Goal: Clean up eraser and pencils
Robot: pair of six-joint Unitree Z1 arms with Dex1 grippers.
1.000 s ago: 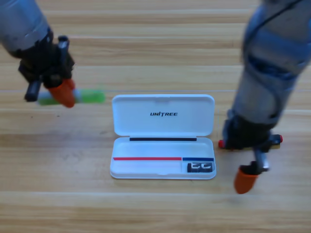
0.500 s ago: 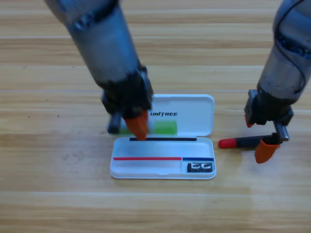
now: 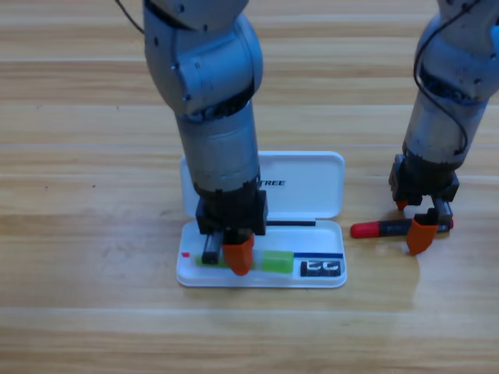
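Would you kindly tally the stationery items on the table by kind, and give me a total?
Pencils: 2, the green pencil held by the left tool over the white case, and the red-and-black pencil on the table under the right tool.
Erasers: 1, the black eraser in the case.
Cases: 1.
Total: 4.

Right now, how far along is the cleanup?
Done: eraser sits in the white case. In hand: left tool holds the green pencil low in the case tray. Left: red-and-black pencil lies on the table, right tool over it.
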